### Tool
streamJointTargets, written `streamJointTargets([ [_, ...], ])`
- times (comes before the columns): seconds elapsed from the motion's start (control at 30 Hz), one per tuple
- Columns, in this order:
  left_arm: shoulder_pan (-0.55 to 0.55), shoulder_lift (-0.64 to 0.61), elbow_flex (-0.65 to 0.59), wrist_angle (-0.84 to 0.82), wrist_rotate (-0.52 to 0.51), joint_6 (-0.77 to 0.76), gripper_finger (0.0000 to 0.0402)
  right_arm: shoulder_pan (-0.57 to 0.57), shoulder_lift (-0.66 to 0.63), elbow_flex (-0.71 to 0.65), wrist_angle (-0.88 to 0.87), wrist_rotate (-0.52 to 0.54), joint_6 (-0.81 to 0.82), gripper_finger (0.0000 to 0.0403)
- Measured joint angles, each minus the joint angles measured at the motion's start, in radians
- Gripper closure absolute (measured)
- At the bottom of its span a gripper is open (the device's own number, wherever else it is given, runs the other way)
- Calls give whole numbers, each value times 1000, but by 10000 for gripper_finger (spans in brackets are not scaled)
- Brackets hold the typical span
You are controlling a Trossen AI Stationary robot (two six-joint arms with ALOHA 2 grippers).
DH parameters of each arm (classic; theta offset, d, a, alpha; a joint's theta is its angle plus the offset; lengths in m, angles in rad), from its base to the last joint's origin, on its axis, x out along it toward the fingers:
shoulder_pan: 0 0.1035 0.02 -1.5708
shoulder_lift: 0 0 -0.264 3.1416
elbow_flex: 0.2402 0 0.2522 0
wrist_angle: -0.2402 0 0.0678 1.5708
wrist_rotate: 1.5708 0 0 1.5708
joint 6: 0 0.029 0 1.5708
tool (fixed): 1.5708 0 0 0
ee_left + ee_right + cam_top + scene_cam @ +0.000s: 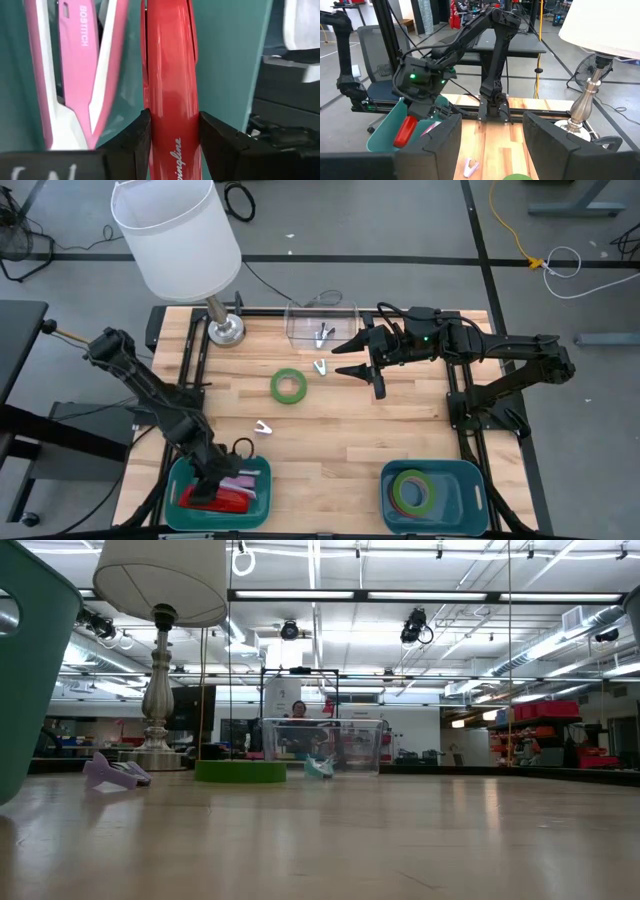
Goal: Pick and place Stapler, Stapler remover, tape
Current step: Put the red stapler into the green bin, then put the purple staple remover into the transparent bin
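Note:
My left gripper (215,490) reaches down into the teal bin (178,480) at the table's near left corner and is shut on a red stapler (170,75). A pink stapler (82,65) lies beside it in that bin. My right gripper (345,360) hovers open over the far middle of the table and touches nothing. One green tape ring (288,386) lies flat on the table. A green and a red-pink ring (412,490) lie in the near right teal bin. One staple remover (263,427) lies near the left bin, another (320,367) by the clear box. My left gripper pinches the red stapler between its two fingers (135,145) on the stapler's two long sides, near the end with the lettering (175,155). It comes from above, slanting down into the bin. The stapler (406,131) hangs tilted inside the bin; whether it touches the floor is hidden.
A lamp with a white shade (175,235) stands on its metal base (226,330) at the far left. A clear plastic box (322,325) at the far edge holds a staple remover. Bare wood lies between the two bins.

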Motion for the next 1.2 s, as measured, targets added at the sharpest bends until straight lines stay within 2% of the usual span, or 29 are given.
streamJointTargets([
  [0.27, -34, 65, 0, 89, -73, 70, 252, 0, 0, 0, 0, 0, 19, 192],
  [0.53, -44, 114, 0, 105, -73, 86, 242, 0, 0, 0, 0, 0, 27, 192],
  [0.67, -48, 115, 0, 118, -56, 122, 220, 0, 0, 0, 0, 0, 27, 192],
  [0.83, -50, 115, 1, 129, -52, 124, 172, 0, 0, 0, 0, 0, 27, 192],
  [1.0, -47, 115, 1, 125, 11, 123, 136, 0, 0, 0, 0, 0, 27, 192],
  [1.2, -43, 112, 1, 116, 104, 108, 137, 0, 0, 0, 0, 0, 26, 192],
])
